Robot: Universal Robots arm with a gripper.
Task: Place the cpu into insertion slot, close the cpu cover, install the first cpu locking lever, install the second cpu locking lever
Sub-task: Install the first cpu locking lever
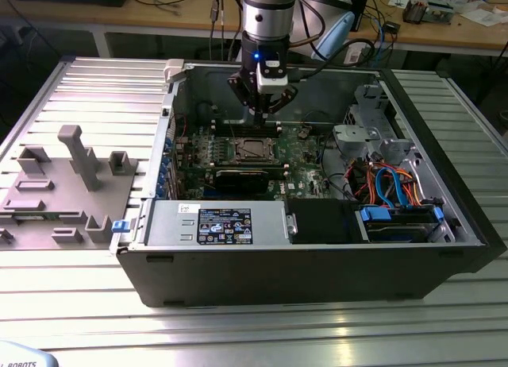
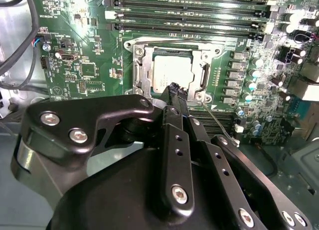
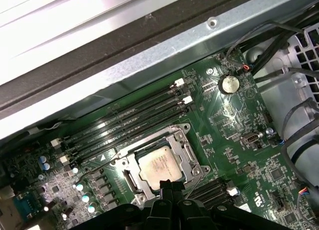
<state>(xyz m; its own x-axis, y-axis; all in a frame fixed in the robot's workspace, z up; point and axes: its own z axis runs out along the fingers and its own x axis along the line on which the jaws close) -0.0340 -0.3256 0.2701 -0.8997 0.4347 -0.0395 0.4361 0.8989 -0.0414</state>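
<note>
The cpu (image 2: 172, 72) lies flat, silvery face up, in the insertion slot (image 1: 248, 150) on the green board. It also shows in the first wrist view as the cpu (image 3: 160, 165). The cpu cover (image 2: 141, 65) lies down around the chip as a silvery frame, also seen as the cover (image 3: 125, 166). A thin wire locking lever (image 2: 217, 124) angles out from one socket corner. My gripper (image 2: 177, 90) hovers just above the socket's edge, its black fingers pressed together and holding nothing. In the exterior view the gripper (image 1: 266, 106) hangs above the board, inside the case.
Long memory slots (image 3: 129, 121) run beside the socket. A black expansion card (image 1: 242, 179) and a power supply box (image 1: 214, 224) sit toward the case front. Cables and drive bays (image 1: 389, 184) fill the exterior view's right. Grey fixtures (image 1: 75, 156) stand on the table outside.
</note>
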